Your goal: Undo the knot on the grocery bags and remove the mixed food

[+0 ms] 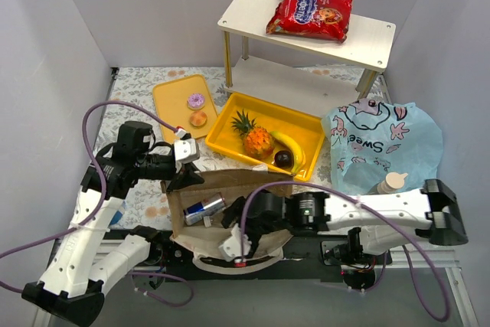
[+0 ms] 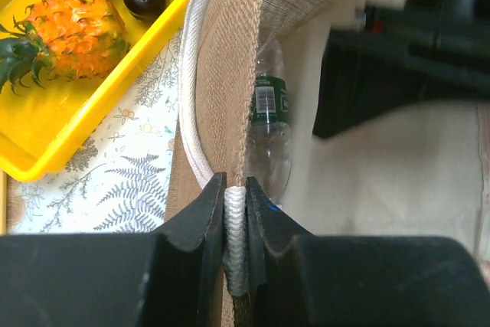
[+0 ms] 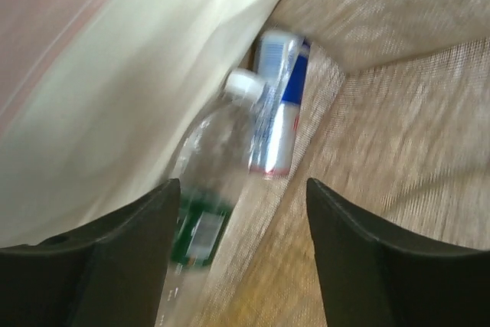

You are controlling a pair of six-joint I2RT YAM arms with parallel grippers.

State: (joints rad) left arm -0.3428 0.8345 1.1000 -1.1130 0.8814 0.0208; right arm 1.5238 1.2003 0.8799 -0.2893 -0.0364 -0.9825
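The brown cloth bag [image 1: 230, 189] lies open at the table's near edge. My left gripper [image 2: 236, 212] is shut on its cream handle [image 2: 191, 112] and the bag's rim, at the bag's left corner [image 1: 186, 175]. My right gripper [image 3: 243, 220] is open inside the bag mouth [image 1: 231, 216]. Ahead of its fingers lie a clear bottle [image 3: 207, 181] with a green label and a blue-silver can [image 3: 279, 105], also seen from above [image 1: 203, 208]. The light-blue plastic bag [image 1: 383, 143] lies flat at the right. The red cookie packet [image 1: 311, 11] rests on the shelf.
A deep yellow tray [image 1: 306, 124] holds a pineapple [image 1: 256, 139], a banana [image 1: 295, 149] and a dark fruit [image 1: 283, 158]. A flat yellow tray [image 1: 172, 97] carries two doughnuts [image 1: 197, 109]. A white two-level shelf [image 1: 375, 40] stands at the back. A small bottle [image 1: 390, 183] lies beside the blue bag.
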